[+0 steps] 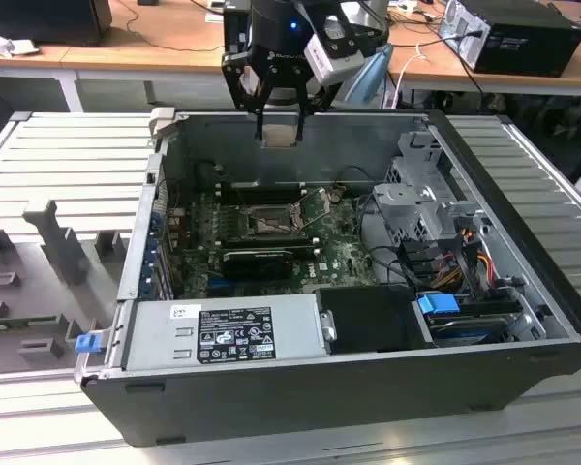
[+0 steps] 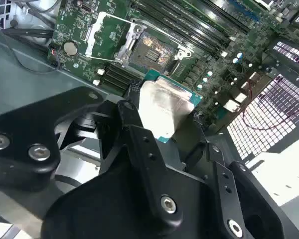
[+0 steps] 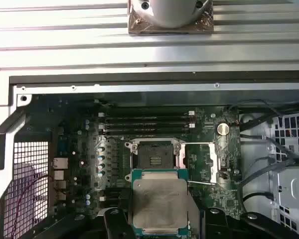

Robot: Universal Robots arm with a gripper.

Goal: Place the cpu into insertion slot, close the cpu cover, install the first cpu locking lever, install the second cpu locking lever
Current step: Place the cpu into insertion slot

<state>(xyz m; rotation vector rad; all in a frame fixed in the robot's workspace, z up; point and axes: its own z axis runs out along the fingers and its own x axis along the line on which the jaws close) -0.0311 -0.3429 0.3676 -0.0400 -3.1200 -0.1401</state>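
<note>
Up above the case (image 1: 368, 392), at twelve o'clock from the insertion slot (image 1: 268, 221) in the exterior view, the gripper (image 1: 279, 134) pinches the cpu (image 3: 159, 204) by its sides, and it needs to go in flat and lined up square, as the cpu cover (image 3: 182, 158) looks flipped open.

Lower edge of the cpu (image 2: 162, 99) between fingers (image 2: 134, 120) of the claw (image 2: 164, 105)

Silver-faced cpu (image 3: 159, 204) high above bare insertion slot (image 3: 153, 155), cpu cover (image 3: 182, 158) beside it.
</note>
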